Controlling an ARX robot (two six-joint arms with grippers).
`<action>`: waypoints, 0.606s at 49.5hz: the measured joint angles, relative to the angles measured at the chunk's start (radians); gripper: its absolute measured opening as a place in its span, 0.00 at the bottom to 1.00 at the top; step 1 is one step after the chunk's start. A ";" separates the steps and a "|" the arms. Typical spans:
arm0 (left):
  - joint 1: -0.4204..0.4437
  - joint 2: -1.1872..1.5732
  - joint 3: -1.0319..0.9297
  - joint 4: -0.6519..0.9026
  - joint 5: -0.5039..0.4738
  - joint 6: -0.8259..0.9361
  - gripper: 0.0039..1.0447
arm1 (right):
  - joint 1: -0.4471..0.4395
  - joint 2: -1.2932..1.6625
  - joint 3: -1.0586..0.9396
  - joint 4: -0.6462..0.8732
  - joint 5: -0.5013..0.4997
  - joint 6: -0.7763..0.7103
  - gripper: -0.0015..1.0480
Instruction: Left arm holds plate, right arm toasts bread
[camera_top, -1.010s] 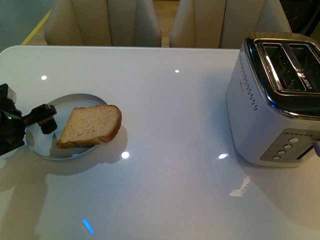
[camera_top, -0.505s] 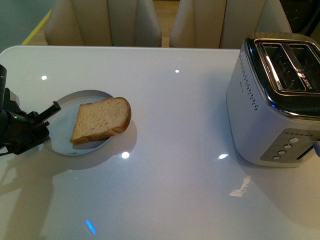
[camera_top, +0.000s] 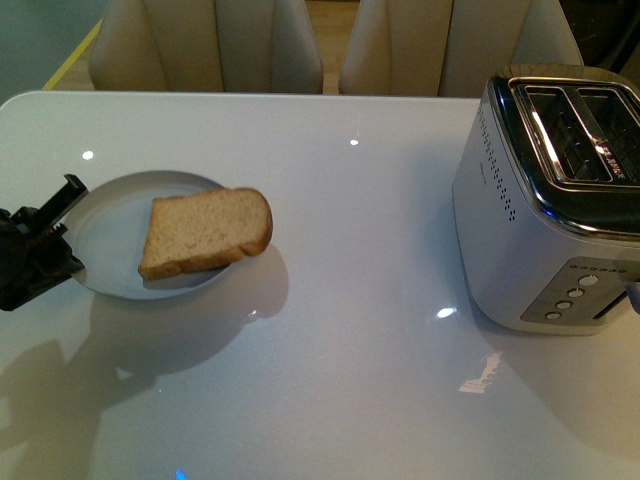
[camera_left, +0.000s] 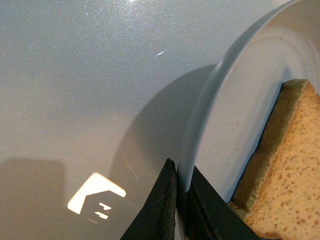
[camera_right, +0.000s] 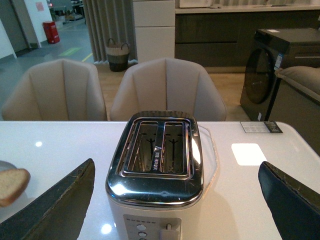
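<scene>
plate (camera_top: 108, 222): round, shallow, pale blue-grey, low raised rim. held just above left side of table (camera_top: 380, 330), dark shadow on table below its near edge.

bread (camera_top: 205, 232): single slice, light brown, speckled, darker golden crust. lies flat on plate, rounded edge pointing right and overhanging plate's right rim.

left arm (camera_top: 28, 262): black, angular, at far left edge of front view. left gripper (camera_left: 182, 168) clamps plate's left rim, one finger on each face of rim, close to bread's corner.
</scene>
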 joint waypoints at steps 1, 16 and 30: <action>0.000 -0.008 -0.003 -0.004 0.001 -0.003 0.03 | 0.000 0.000 0.000 0.000 0.000 0.000 0.91; -0.053 -0.281 -0.040 -0.154 0.025 -0.093 0.03 | 0.000 0.000 0.000 0.000 0.000 0.000 0.91; -0.192 -0.467 0.011 -0.270 0.013 -0.158 0.03 | 0.000 0.000 0.000 0.000 0.000 0.000 0.91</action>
